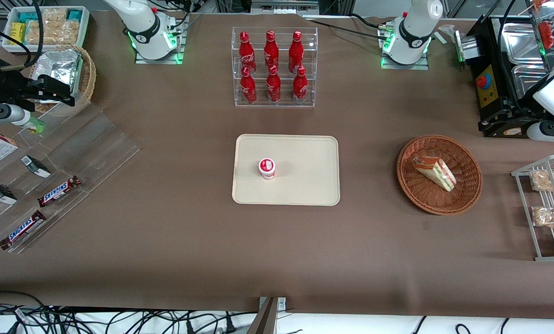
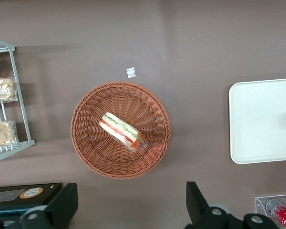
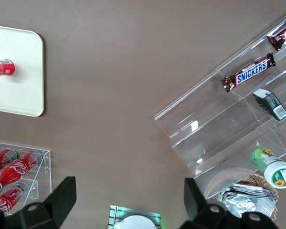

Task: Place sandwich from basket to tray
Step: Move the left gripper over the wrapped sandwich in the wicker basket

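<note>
Mid-bench: tray (image 1: 305, 185), flat and cream, carrying a small red-and-white cup (image 1: 267, 168) slightly toward nine o'clock of its centre. Plenty of bare tray around the cup, most of it toward three o'clock. Rack of red bottles (image 1: 274, 67) at twelve o'clock from the tray.

At three o'clock from the tray, well apart: basket (image 1: 472, 195), round, reddish-brown wicker. Inside it, sandwich (image 1: 434, 172), lying on its side near the basket's middle, long axis running from ten to four o'clock in the front view, filling layers showing along one edge.

Seen from the left wrist, gripper (image 2: 128, 210) open, fingers spread wide, hovering high above the bench just beside the basket (image 2: 86, 152) and well clear of the sandwich (image 2: 123, 131). Tray (image 2: 262, 124) in view there too.

Judged by looks: light, soft, easily crushed; bread likely to dent and layers to slide apart under a hard squeeze. Possibly a glossy film at one end, so perhaps slippery; hard to tell. Best taken across the two broad bread faces near the thick middle, not at the thin tip, with gentle closing. Low basket rim, so little to clear on the lift.
</note>
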You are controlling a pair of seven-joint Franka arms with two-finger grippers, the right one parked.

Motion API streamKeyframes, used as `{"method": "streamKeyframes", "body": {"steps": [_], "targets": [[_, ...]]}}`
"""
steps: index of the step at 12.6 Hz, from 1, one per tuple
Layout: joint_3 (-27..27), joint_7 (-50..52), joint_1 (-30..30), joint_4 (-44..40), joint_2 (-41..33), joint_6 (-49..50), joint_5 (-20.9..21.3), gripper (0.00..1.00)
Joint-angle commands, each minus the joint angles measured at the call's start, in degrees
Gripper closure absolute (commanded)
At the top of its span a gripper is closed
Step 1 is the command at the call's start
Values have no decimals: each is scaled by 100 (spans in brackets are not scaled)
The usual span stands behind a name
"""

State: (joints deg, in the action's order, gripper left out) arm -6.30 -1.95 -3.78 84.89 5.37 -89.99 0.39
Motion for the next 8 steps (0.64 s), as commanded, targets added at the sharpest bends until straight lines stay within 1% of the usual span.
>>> {"method": "streamKeyframes", "body": {"steps": [1,3,5,6,7,8], "targets": [[-11,-78,-18,-52,25,61,128,0],[-3,236,-96,-52,69,52,136,0],[-3,781,-106,-25,200,17,145,0],[-3,958,-106,79,280,0,206,0],[-29,1168,-97,298,289,-131,424,0],[-29,1483,-105,657,263,-446,453,0]]}}
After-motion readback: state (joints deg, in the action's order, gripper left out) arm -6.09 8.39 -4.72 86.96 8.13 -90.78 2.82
